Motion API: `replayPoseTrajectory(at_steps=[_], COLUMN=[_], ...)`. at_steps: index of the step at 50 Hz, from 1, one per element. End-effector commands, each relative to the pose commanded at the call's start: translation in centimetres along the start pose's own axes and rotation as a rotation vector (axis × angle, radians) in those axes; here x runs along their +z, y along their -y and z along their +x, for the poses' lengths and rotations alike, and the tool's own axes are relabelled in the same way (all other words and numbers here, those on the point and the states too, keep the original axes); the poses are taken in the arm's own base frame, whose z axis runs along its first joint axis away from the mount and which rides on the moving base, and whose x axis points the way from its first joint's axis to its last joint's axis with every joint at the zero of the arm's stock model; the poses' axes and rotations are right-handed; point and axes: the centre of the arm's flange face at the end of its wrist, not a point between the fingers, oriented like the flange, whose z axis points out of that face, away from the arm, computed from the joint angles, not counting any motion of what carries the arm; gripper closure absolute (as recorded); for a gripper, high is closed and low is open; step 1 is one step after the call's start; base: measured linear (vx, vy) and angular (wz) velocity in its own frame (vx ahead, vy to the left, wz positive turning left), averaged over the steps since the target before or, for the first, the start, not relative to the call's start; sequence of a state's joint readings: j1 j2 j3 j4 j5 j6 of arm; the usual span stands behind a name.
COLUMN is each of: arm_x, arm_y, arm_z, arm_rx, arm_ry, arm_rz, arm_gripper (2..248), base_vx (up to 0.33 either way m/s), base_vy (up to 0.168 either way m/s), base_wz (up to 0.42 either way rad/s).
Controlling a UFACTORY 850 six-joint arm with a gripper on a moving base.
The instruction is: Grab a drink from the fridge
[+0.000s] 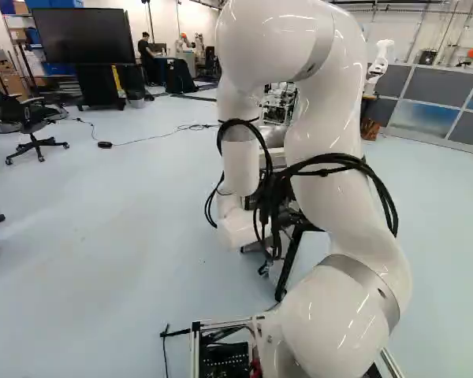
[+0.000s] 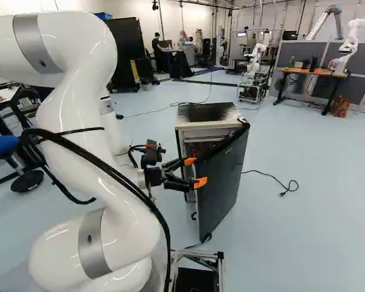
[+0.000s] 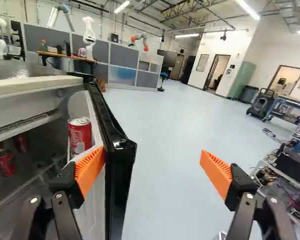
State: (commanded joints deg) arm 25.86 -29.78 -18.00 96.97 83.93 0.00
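Note:
The gripper is open in the right base view, in front of the fridge, whose dark door is swung ajar. In the wrist view the gripper has its orange pads wide apart, with nothing held. One pad is by the edge of the fridge door; whether they touch I cannot tell. A red can stands in the door's inner shelf, just beyond that same pad. More red cans sit deeper inside the fridge. The arm hides most of the fridge in the left base view.
A black cable lies on the floor beside the fridge. Farther back are a wooden desk, grey partitions and another robot. An office chair stands at the left of the left base view.

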Motion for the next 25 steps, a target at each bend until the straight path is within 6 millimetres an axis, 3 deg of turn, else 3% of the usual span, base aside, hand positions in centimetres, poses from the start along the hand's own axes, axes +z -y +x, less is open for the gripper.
replayPoseTrajectory(at_steps=[14, 25], arm_x=[1.1, 1.6], arm_y=[-2.3, -2.7], arm_z=[-0.4, -0.5], arm_rx=[-0.033, -0.038], arm_ry=[-0.004, -0.001], arm_rz=[-0.083, -0.105], arm_gripper=[3, 3], base_vx=[0.000, 0.000], base_vy=[0.000, 0.000], base_wz=[0.000, 0.000])
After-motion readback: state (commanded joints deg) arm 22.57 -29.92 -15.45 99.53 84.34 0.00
